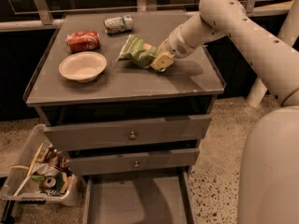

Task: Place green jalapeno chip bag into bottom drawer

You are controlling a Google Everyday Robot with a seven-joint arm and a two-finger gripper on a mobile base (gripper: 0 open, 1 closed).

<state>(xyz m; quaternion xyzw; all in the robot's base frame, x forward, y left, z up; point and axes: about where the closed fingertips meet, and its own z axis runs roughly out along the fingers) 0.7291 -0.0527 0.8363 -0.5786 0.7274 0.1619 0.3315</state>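
On the floor at the near left, a clear bin (18,190) of mixed trash stands just beside the grey cabinet (140,85). On the left part of the cabinet's flat top a pale bowl (82,66) sits upright. Just beyond it a red can (83,41) lies on its side, close to the bowl's far rim. Farther back and a little to the right, a crushed can (118,24), green and white, lies on its side near the far edge.

Under the top, the top drawer (93,135) and the middle drawer (103,164) are both closed, each with a small round knob. Below them the bottom drawer (135,202) is pulled out toward the near side, its flat grey floor showing.

The bag (137,50), crinkled and green, lies on the cabinet top about mid-width, right of the bowl and apart from both cans, its narrow end pointing left.

The gripper (160,62) is low over the top at the bag's right end and overlaps its edge. It is clamped on the bag. The pale arm (233,22) rises from it to the far right, then slopes down to the robot's body (271,171) at the near right.
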